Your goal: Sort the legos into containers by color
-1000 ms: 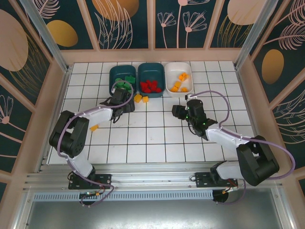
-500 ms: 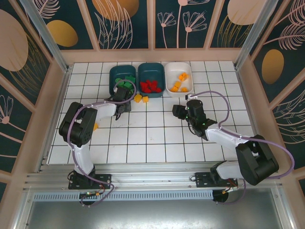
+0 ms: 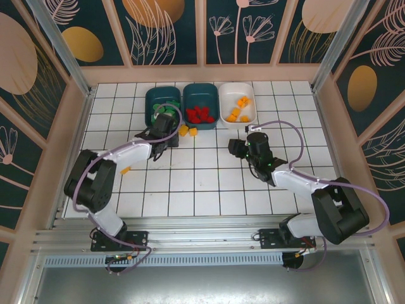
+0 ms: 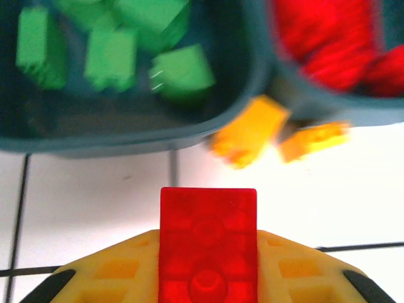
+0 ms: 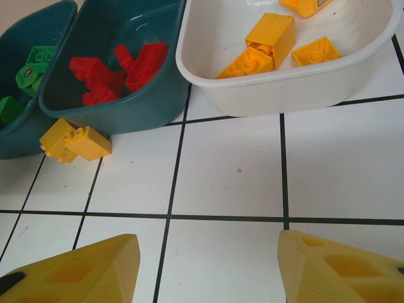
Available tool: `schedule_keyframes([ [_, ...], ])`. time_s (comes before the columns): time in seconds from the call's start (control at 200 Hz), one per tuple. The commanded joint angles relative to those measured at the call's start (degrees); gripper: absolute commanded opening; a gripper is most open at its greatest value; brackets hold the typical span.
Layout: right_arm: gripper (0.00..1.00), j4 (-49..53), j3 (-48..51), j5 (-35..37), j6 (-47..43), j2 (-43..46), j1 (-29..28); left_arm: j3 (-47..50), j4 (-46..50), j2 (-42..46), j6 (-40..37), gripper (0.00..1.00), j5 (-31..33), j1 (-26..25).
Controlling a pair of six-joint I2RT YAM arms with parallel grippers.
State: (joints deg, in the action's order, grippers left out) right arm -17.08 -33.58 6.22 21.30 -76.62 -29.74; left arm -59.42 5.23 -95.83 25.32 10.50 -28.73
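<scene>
My left gripper (image 4: 208,252) is shut on a red brick (image 4: 208,243). It hovers at the near edge of the left teal tub (image 3: 149,96), which holds green bricks (image 4: 183,72). The middle teal tub (image 5: 139,107) holds red bricks (image 5: 126,69). The white tub (image 5: 284,95) holds yellow-orange bricks (image 5: 271,38). Two yellow-orange bricks (image 3: 188,131) lie on the tiles just in front of the teal tubs, and another (image 3: 124,169) lies by the left arm. My right gripper (image 5: 208,265) is open over bare tiles, nearer to me than the white tub, with nothing between its fingers.
The three tubs stand side by side along the far edge of the white tiled table (image 3: 209,183). Patterned walls and a metal frame (image 3: 69,57) close in the workspace on all sides.
My left gripper has closed on the red brick at the near rim of the left teal tub. The right arm has hardly moved.
</scene>
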Motion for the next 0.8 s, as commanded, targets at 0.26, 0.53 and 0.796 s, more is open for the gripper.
schedule_keyframes([
  [0.26,0.6,-1.17,0.57,3.67,-1.35,-0.55,-0.5,-27.14,3.73,-13.84,-0.76,0.26,-6.04,-0.87],
  [0.53,0.6,-0.21,0.58,5.22,-1.7,0.72,-0.33,-52.57,12.62,-33.02,-0.82,0.3,-8.21,-0.8],
  [0.796,0.61,-0.06,0.8,5.83,-1.87,1.47,-0.23,-61.09,15.67,-40.57,0.97,0.48,-9.59,-0.28],
])
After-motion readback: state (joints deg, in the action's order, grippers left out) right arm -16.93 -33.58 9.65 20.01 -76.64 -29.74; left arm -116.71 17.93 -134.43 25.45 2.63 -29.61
